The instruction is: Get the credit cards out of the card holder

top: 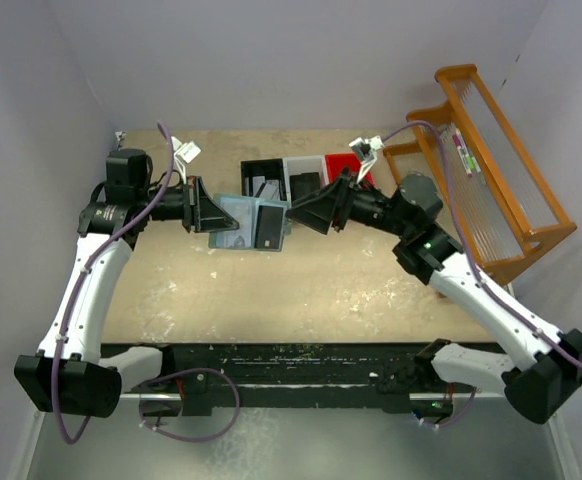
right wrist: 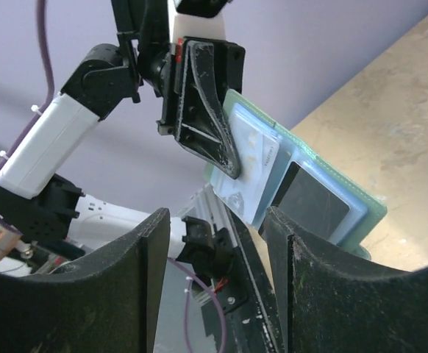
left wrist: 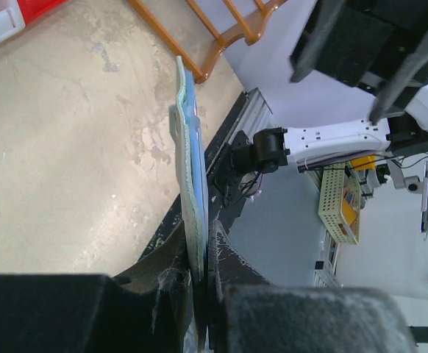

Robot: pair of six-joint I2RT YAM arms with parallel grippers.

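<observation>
My left gripper [top: 209, 210] is shut on the left edge of the pale teal card holder [top: 243, 208] and holds it open above the table. In the left wrist view the holder [left wrist: 192, 184] stands edge-on, clamped between the jaws of that gripper [left wrist: 203, 276]. A pale grey-white card [right wrist: 252, 170] sits in the holder's left panel, and a dark rectangle [right wrist: 313, 202] fills the right panel. No tan-orange card shows. My right gripper [top: 299, 212] is open and empty just beyond the holder's right edge, with the fingers [right wrist: 287, 243] apart.
A black bin [top: 263, 178], a white bin [top: 303, 175] and a red bin [top: 346, 165] stand in a row at the back of the tan table [top: 301, 290]. An orange wooden rack [top: 491, 170] stands at the right.
</observation>
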